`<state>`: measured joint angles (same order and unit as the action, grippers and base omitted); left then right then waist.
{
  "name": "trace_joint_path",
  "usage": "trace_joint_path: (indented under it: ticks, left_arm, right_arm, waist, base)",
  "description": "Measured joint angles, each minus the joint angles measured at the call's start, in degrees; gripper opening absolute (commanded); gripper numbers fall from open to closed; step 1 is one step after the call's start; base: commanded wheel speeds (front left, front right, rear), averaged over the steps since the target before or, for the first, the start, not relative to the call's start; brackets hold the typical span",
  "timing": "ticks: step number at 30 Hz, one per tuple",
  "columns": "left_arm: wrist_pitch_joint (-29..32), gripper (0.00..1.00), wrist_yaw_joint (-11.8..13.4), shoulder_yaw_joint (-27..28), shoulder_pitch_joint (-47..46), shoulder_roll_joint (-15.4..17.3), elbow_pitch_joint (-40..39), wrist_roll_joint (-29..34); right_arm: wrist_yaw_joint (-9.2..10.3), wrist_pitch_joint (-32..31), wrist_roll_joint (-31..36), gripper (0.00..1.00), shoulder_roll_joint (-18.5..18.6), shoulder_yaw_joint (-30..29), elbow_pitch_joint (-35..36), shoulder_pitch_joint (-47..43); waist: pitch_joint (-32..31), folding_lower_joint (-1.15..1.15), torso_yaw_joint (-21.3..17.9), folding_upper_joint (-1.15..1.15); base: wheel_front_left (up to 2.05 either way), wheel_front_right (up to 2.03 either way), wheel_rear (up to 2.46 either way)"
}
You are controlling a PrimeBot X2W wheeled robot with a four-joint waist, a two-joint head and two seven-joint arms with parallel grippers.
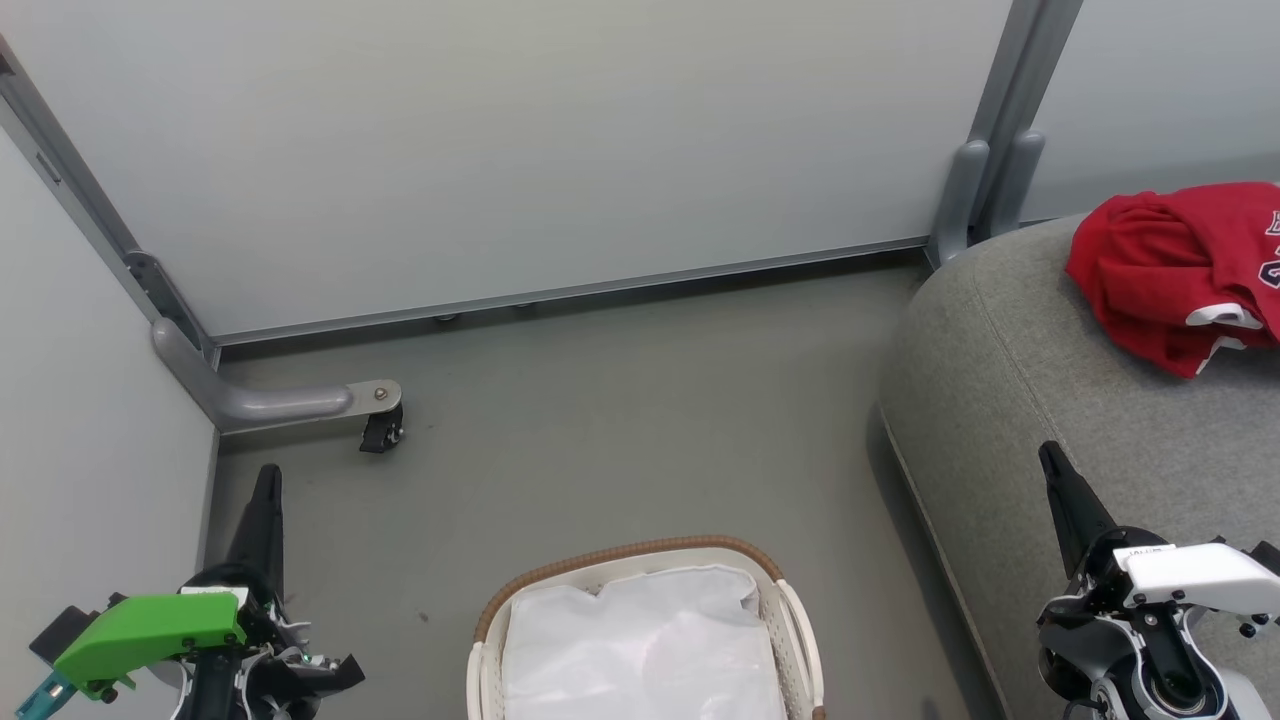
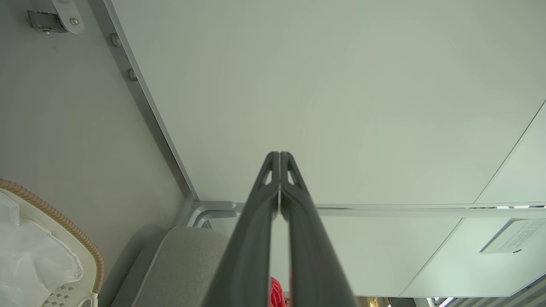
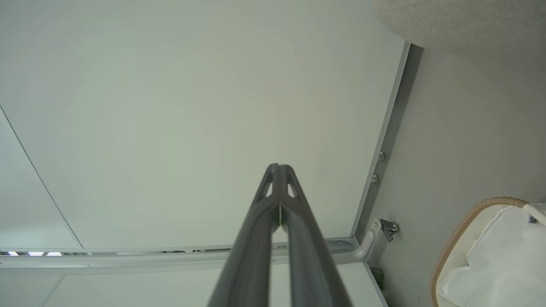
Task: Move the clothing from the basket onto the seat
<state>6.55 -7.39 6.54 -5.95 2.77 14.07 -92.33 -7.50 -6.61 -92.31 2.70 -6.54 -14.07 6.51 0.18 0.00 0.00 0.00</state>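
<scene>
Grey floor (image 1: 620, 400), clothing (image 1: 1160, 260) on seat (image 1: 1000, 400) beyond right pincer (image 1: 1047, 452), left pincer (image 1: 268, 474) far off, both closed.

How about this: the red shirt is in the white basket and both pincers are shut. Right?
No. The head view shows the red shirt on the grey seat, not in the basket, which holds a white liner. The left pincer and right pincer are shut.

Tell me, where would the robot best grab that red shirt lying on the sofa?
Probably the raised, bunched fold atop the red shirt, coming down from above. It lies crumpled in a mound on the sofa, so its humps stand clear while its edges lie flat. The right gripper is nearer and must open first.
</scene>
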Motion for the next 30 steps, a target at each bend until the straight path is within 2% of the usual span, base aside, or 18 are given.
trace_joint_path:
  ticks: [30]
  left_arm:
    - [0.0, 0.0, 0.0, 0.0, 0.0, 0.0, 0.0, 0.0]
  right_arm:
    - [0.0, 0.0, 0.0, 0.0, 0.0, 0.0, 0.0, 0.0]
  waist:
    - [0.0, 0.0, 0.0, 0.0]
  base:
    - [0.0, 0.0, 0.0]
